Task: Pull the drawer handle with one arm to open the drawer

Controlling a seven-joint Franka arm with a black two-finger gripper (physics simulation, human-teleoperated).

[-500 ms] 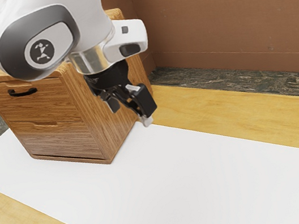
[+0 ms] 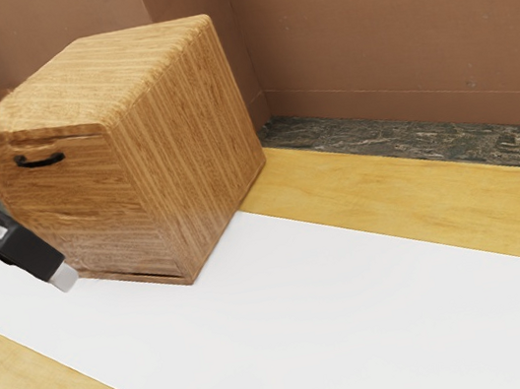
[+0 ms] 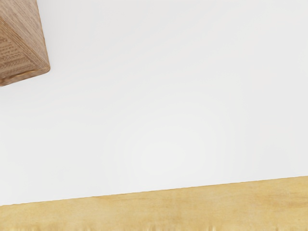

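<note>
From where I stand, the wooden drawer cabinet (image 2: 132, 146) sits at the far left end of the white sheet (image 2: 310, 316), turned so that one bottom corner points out across it. Its top drawer (image 2: 72, 176) lies flush in the front face, and the black handle (image 2: 40, 160) hangs near that drawer's upper edge. The lower drawer (image 2: 112, 234) below it also looks closed.

The gripper (image 2: 58, 276) comes in at the exterior view's left edge, slanting down in front of the drawer face. Its pale tip is low, near the cabinet's bottom edge, just above the sheet and well below the handle. I cannot tell whether the claw is open or closed; nothing appears to be held in it.

To the exterior view's right of the cabinet the sheet runs wide and bare, bordered on both long sides by the wooden table (image 2: 420, 198). Beyond the far border lie a dark stone strip (image 2: 430, 136) and the brown wall (image 2: 389, 13).

In the wrist view, a cabinet corner (image 3: 19, 43) stands on the sheet (image 3: 168, 96), well apart from the sheet's edge where the table (image 3: 192, 207) begins.
</note>
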